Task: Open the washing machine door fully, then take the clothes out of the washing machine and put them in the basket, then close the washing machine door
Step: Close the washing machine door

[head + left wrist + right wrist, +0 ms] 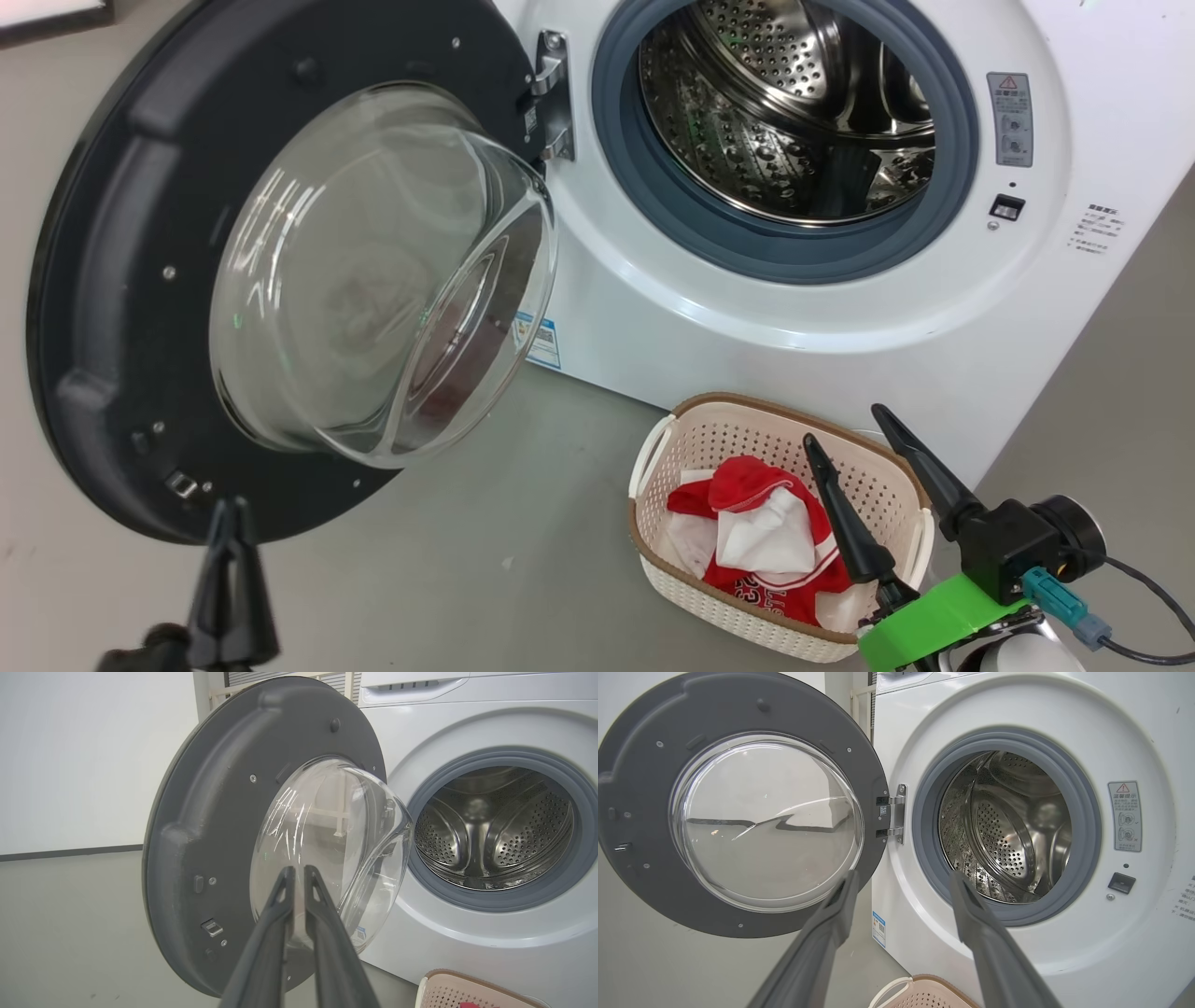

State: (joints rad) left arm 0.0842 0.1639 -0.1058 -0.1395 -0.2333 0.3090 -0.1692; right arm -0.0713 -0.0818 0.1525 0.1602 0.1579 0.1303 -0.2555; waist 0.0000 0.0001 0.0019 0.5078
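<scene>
The washing machine (747, 317) stands open, and its steel drum (794, 112) shows no clothes inside. The washing machine door (121, 280) is swung wide to the left, its glass bowl facing me. The red and white clothes (756, 532) lie in the basket (766, 406) on the floor in front of the machine. My left gripper (231, 509) sits low at the left, just below the door's bottom rim, shut with nothing between its fingers (280, 914). My right gripper (847, 427) hangs open over the basket's right side, holding nothing. The right wrist view shows its fingers (831, 924) spread before the hinge.
Grey floor (467, 560) lies between the door and the basket. A dark cable (1148, 597) trails from the right wrist. A pale wall (70, 765) runs behind the door on the left. The basket's rim (924, 982) lies under the right gripper.
</scene>
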